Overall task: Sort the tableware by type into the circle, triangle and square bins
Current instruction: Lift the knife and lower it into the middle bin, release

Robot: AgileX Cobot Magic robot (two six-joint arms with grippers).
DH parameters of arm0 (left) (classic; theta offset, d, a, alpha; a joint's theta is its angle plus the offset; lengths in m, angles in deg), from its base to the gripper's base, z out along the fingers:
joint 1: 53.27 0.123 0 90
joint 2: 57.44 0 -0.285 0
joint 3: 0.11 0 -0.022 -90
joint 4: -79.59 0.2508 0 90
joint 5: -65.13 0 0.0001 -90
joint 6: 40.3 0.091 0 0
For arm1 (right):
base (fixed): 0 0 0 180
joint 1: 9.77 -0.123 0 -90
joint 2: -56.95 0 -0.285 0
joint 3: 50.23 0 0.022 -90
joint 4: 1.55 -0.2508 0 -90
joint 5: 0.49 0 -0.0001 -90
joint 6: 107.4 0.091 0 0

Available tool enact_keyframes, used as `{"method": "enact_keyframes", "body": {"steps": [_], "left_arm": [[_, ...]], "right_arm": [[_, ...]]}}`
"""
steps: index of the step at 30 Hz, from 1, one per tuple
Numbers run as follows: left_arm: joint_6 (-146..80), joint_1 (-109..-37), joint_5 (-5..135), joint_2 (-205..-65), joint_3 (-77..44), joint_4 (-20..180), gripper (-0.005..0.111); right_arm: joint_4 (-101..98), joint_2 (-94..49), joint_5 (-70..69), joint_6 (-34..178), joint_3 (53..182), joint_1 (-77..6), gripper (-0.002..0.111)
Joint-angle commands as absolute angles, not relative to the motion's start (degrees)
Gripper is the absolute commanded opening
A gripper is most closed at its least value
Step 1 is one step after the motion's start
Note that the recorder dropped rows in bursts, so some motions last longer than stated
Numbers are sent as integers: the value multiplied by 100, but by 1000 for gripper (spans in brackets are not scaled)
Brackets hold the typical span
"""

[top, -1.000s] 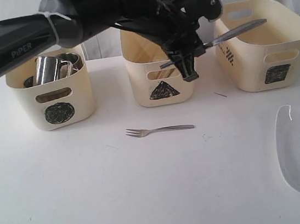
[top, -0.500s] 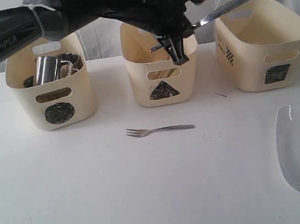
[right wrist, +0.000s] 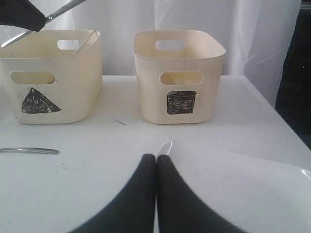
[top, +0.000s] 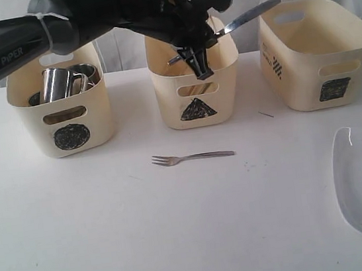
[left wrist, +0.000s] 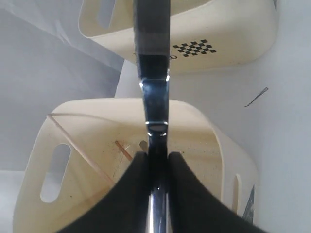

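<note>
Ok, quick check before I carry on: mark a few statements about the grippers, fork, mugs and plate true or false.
1. The left gripper is shut on a steel utensil above the triangle bin. True.
2. The fork lies in the triangle bin. False: it lies on the table in front of it.
3. A steel mug stands in the circle bin. True.
4. The right gripper holds the clear plate. False: it is shut on nothing; the plate lies on the table.
</note>
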State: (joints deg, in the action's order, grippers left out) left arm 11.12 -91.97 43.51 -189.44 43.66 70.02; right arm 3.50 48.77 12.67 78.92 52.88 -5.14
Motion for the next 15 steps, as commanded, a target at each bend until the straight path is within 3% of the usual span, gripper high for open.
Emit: {"method": "enact_keyframes", "body": {"steps": [1,3,8,12,15], "left_arm": [[1073,-9167,4323,-18882,4345,6764,0],[1073,-9127,4221,-18917,4345,6621,4],[1050,-9049,4162,-18992,4345,6325,39],[808,-9049,3936,-18965,4345,6325,41],[808,-9062,2951,-18777,4345,6141,41]], "right_arm": [[379,4917,1225,7883,5255,-526,0],[379,4917,1225,7883,5255,-526,0],[379,4917,1225,7883,5255,-526,0],[379,4917,1225,7883,5255,-526,0],[379,4917,1225,7883,5255,-526,0]]}}
